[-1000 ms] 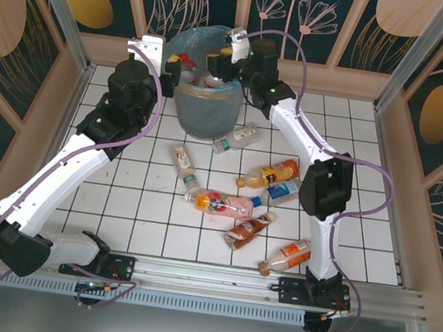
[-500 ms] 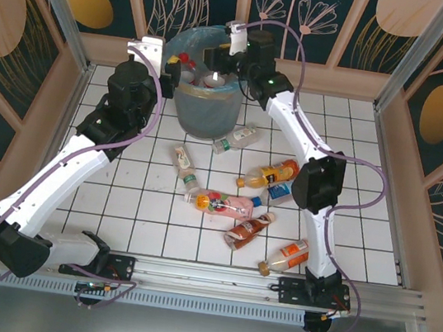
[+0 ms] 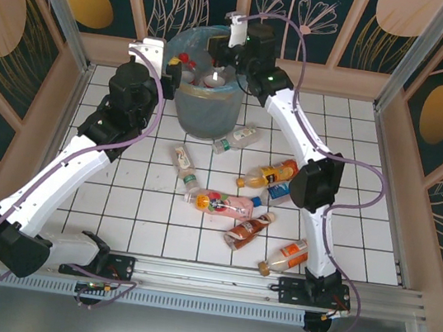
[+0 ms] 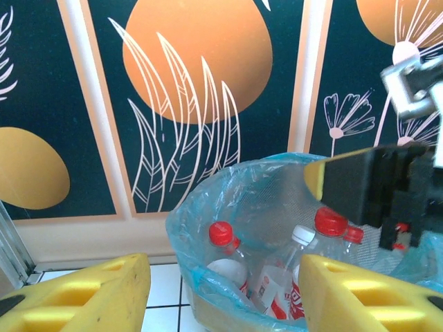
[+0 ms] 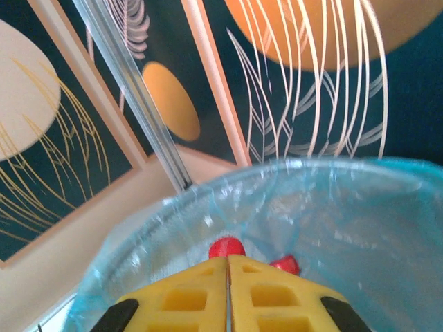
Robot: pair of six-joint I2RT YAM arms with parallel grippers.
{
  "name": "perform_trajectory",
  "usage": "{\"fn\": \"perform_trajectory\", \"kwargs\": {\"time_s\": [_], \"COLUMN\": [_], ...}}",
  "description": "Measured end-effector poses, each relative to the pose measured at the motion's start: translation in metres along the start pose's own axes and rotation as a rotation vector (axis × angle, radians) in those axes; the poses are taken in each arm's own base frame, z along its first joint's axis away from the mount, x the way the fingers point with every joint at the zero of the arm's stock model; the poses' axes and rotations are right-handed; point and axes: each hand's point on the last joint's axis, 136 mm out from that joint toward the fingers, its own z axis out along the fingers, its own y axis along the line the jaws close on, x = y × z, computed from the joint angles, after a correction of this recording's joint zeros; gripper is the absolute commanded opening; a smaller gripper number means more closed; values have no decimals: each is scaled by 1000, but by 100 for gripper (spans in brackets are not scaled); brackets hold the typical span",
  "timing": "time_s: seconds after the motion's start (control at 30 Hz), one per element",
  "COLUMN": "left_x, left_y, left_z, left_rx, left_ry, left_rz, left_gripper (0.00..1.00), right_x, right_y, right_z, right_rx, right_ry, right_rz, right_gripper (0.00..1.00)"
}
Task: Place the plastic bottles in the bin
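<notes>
A white tiled table (image 3: 147, 217) with dark grid lines, edged by a low beige rim. A round grey bin (image 3: 204, 112), lined with a light-blue bag, stands on the far tiles, left of centre. In front of it, all on their sides, lie a clear bottle (image 3: 236, 138) just beside the bin's base, a small green-capped bottle (image 3: 183, 163), an orange bottle (image 3: 270, 173) touching a blue-labelled bottle (image 3: 282, 193), a pink bottle (image 3: 221, 205), a brown bottle (image 3: 247, 230) – and, nearest the front edge, an orange-labelled bottle (image 3: 288, 254).
</notes>
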Motion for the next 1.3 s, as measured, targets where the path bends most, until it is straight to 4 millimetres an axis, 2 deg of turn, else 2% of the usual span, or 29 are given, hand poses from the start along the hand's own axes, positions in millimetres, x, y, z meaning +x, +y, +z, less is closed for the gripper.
{"fn": "perform_trajectory", "kwargs": {"time_s": [0.1, 0.37, 0.57, 0.67, 0.83, 0.9, 0.97, 1.2, 1.3], "left_x": [0, 1, 2, 2, 2, 2, 2, 2, 2], "left_y": [-1, -2, -2, -1, 0, 0, 0, 0, -1], "left_z": [0, 0, 0, 1, 1, 1, 1, 1, 1], "left_rx": [4, 10, 9, 9, 6, 6, 6, 6, 11], "left_ry": [1, 2, 4, 4, 4, 4, 4, 4, 5], "left_rz": [0, 0, 2, 2, 1, 1, 1, 1, 1], "left_gripper": [59, 59, 59, 59, 59, 59, 59, 59, 60], "right_x": [25, 43, 84, 91, 89, 83, 73, 29, 3], "right_y": [-8, -10, -13, -12, -10, -9, -8, -4, 3], "right_z": [6, 4, 4, 4, 1, 2, 3, -6, -19], "right_rx": [16, 28, 37, 32, 31, 30, 28, 21, 14], "right_ry": [72, 145, 273, 300, 309, 300, 279, 164, 111], "right_rz": [27, 56, 93, 98, 102, 107, 109, 129, 131], "right_gripper": [7, 6, 6, 6, 14, 28, 35, 41, 42]}}
